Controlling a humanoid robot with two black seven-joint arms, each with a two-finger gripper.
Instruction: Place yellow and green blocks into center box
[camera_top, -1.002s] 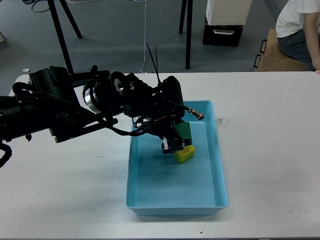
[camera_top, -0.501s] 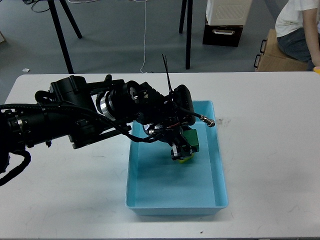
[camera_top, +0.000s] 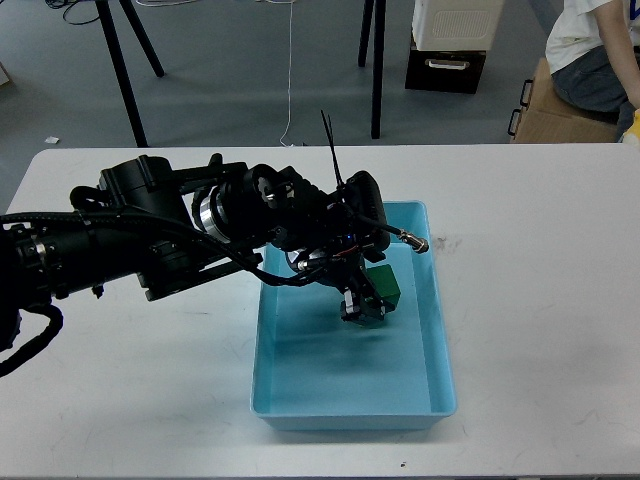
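My left gripper (camera_top: 362, 303) reaches down into the light blue center box (camera_top: 300, 385) from the left. It is shut on the green block (camera_top: 385, 286), which sits tilted at the gripper's right side, low over the box floor in the far half of the box. The yellow block is hidden, covered by the gripper and the green block. My right gripper is out of view.
The box stands on a white table (camera_top: 540, 300). A black cable tie (camera_top: 330, 135) sticks up from my left arm. Black stand legs (camera_top: 375, 70), a storage box (camera_top: 455, 45) and a seated person (camera_top: 590, 60) are beyond the table's far edge.
My left arm has moved right and lowered further into the box with the green block. The yellow block, visible below the gripper before, is now covered.
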